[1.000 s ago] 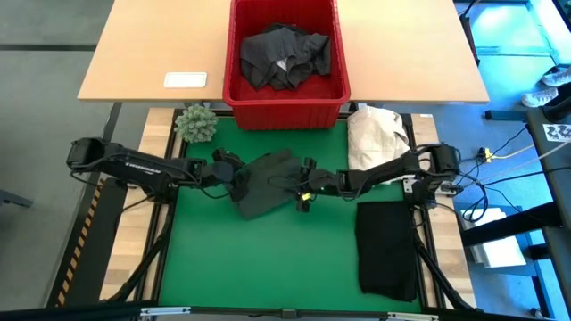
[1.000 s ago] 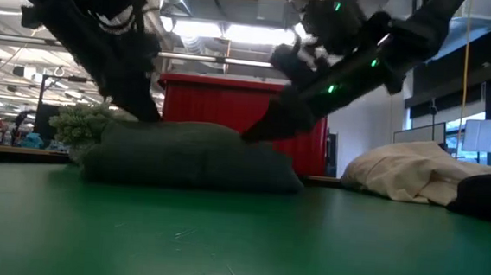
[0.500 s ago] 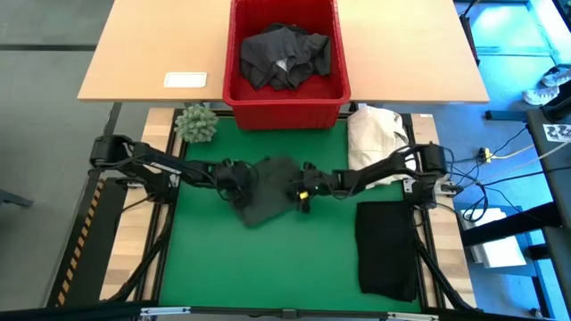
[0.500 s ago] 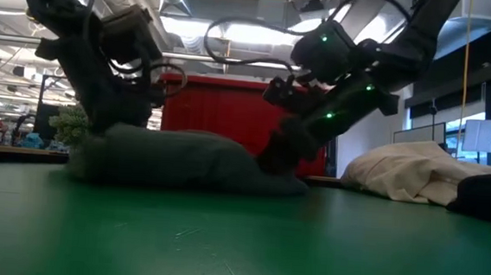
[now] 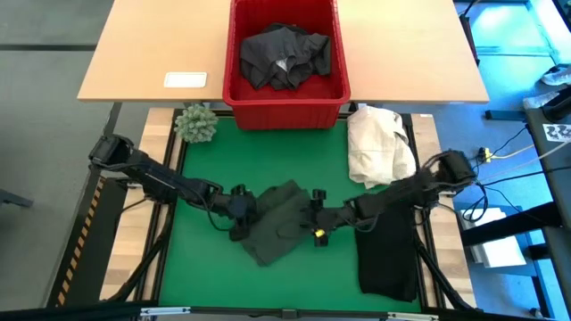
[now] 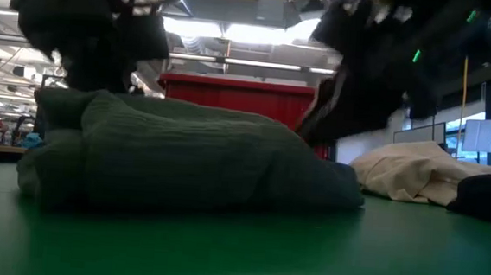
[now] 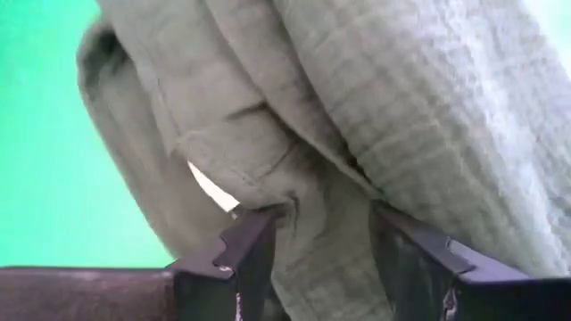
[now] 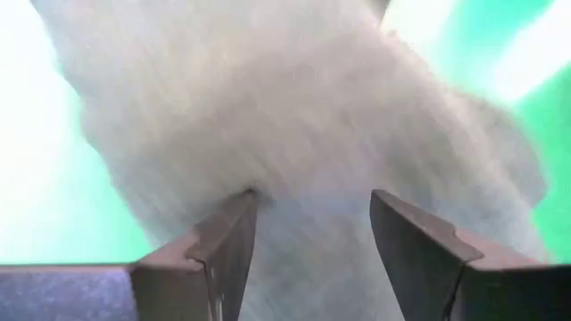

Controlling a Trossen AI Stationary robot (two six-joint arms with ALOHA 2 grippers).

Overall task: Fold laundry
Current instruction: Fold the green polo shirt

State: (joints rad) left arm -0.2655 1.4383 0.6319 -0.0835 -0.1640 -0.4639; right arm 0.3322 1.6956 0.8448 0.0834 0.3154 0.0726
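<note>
Green mat, mid-table — the dark green garment [image 5: 278, 221] has just been dragged toward the near edge, away from the red basket [image 5: 285, 94]. Left gripper [image 5: 239, 210] and right gripper [image 5: 314, 220] each sit open at an opposite edge — a fold seems underway.

Left claw [image 5: 243, 212] and right claw [image 5: 310, 223] both open, facing inward.

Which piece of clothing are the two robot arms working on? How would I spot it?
Find the green mat in front of the red basket. Near its middle lies a crumpled dark green garment, with the left gripper at one edge and the right gripper at the other, fingers open at its folds. Unlike the flat black garment and the cream-white heap on the right, it is bunched between both arms.
</note>
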